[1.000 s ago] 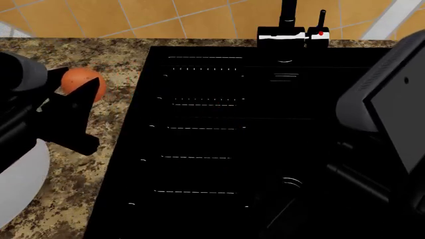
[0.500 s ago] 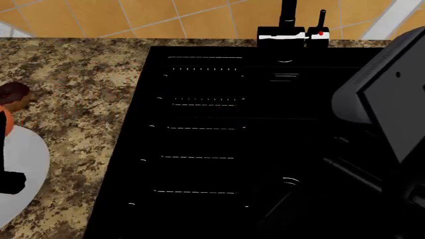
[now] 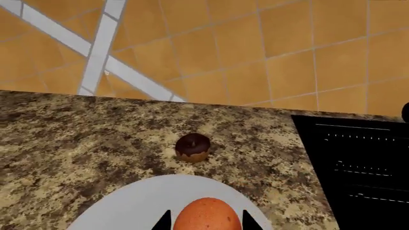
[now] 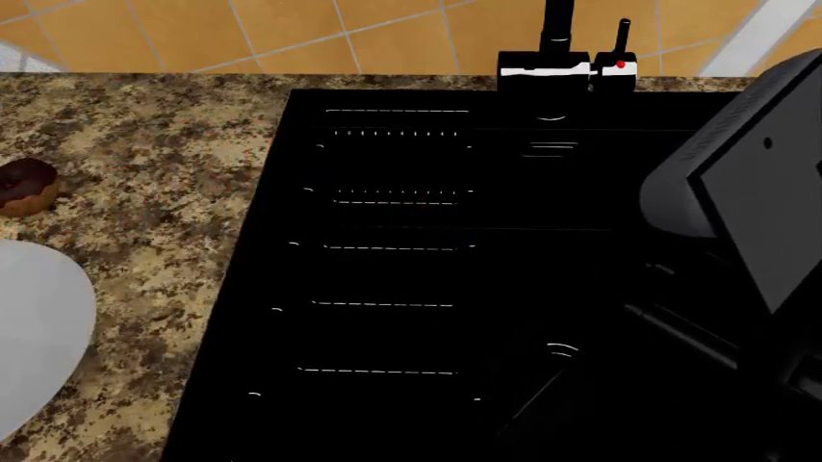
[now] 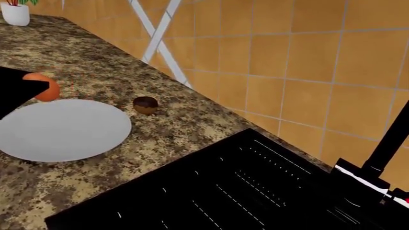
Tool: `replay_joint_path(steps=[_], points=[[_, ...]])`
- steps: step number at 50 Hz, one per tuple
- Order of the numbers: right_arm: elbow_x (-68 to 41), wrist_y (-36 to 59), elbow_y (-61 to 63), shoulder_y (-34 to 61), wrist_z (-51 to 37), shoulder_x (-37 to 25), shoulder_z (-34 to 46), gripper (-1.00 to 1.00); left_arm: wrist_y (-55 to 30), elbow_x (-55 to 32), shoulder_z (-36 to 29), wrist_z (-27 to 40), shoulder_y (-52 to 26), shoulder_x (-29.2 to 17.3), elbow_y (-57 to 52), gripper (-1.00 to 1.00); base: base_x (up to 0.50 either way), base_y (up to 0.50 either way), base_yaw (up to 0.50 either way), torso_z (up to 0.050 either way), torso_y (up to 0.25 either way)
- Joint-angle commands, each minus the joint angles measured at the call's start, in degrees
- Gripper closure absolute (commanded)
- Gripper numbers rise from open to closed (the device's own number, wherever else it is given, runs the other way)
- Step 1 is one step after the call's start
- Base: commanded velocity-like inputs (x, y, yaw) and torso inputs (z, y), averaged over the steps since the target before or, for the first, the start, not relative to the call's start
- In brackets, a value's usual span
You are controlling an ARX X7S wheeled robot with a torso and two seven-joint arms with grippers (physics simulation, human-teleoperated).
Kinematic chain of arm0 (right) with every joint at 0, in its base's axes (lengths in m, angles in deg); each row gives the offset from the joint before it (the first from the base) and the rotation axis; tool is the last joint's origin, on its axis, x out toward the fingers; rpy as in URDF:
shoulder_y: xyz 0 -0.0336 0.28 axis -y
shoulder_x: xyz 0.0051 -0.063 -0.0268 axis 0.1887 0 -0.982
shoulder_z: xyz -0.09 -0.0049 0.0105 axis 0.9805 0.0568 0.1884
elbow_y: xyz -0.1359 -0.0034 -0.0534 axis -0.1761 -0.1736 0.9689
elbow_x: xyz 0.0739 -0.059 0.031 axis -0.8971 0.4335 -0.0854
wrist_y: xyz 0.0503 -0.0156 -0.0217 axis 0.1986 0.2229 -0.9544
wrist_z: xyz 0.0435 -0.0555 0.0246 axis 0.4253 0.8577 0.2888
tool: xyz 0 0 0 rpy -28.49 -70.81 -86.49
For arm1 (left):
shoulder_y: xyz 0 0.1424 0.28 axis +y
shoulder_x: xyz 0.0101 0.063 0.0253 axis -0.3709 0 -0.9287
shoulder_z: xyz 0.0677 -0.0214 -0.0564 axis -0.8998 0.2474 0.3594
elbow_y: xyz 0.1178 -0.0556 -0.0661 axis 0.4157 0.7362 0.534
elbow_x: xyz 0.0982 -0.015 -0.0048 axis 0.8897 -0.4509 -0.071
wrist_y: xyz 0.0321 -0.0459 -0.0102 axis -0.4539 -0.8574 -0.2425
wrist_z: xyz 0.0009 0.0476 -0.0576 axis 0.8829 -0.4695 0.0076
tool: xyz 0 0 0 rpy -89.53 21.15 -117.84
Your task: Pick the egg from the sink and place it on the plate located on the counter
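Right arm, head view: large grey casing with rounded edges (image 4: 752,173), smooth matte finish, 1 flat lighter grey panel on its face bearing 1 small dark dot; black linkage below it, barely separable from the glossy black rectangular sink (image 4: 398,279).

Left gripper (image 3: 208,224), left wrist view: 2 black pointed fingertips (image 3: 164,222). Right wrist view: 1 black wedge-shaped part (image 5: 19,93).

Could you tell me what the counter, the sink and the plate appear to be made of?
The counter looks like polished granite: speckled brown, tan and black. The sink appears glossy black, perhaps enamel or composite, given its thin white glints on ribs. The plate seems plain matte grey-white, possibly ceramic; its unmarked flat surface leaves that open.
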Motion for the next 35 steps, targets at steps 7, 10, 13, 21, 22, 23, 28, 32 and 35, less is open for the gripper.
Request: replay_joint_path(steps=[7, 10, 13, 21, 22, 23, 28, 32, 35], points=[[0.1, -0.4, 0.1, 0.0, -0.3, -0.1, 0.7, -1.0, 5.7, 11.1, -2.1, -8.4, 3.6, -0.4, 4.4, 1.0, 0.0, 0.0, 0.0, 0.0, 0.0], [0.1, -0.6, 0.1, -0.1, -0.2, -0.1, 0.8, -1.0, 6.5, 13.2, -3.6, -9.6, 4.2, -0.2, 5.8, 1.0, 0.0, 0.0, 0.0, 0.0, 0.0], [0.2, -0.7, 0.1, -0.2, -0.2, -0.2, 0.8, -1.0, 6.8, 14.5, -4.5, -9.8, 4.4, -0.4, 6.0, 1.0, 0.0, 0.0, 0.0, 0.0, 0.0], [0.2, -0.7, 0.1, -0.2, -0.2, -0.2, 0.8, -1.0, 6.8, 14.5, -4.5, -9.8, 4.4, -0.4, 6.0, 1.0, 0.0, 0.0, 0.0, 0.0, 0.0], [0.2, -0.7, 0.1, -0.2, -0.2, -0.2, 0.8, -1.0, 6.8, 14.5, -4.5, -9.8, 4.4, -0.4, 6.0, 1.0, 0.0, 0.0, 0.0, 0.0, 0.0], [0.2, -0.7, 0.1, -0.2, -0.2, -0.2, 0.8, -1.0, 6.8, 14.5, -4.5, -9.8, 4.4, -0.4, 6.0, 1.0, 0.0, 0.0, 0.0, 0.0, 0.0], [0.2, -0.7, 0.1, -0.2, -0.2, -0.2, 0.8, -1.0, 6.8, 14.5, -4.5, -9.8, 4.4, -0.4, 6.0, 1.0, 0.0, 0.0, 0.0, 0.0, 0.0], [-0.5, -2.0, -0.2, -0.3, -0.8, -1.1, 1.7, -1.0, 22.9, 8.2, -14.0, -4.5, 8.0, -9.7, 9.3, 1.0, 0.0, 0.0, 0.0, 0.0, 0.0], [-0.9, -2.0, 0.0, -0.3, -0.9, -1.2, 1.6, -1.0, 21.7, 8.7, -16.2, -5.0, 5.7, -9.5, 13.6, 1.0, 0.0, 0.0, 0.0, 0.0, 0.0]])
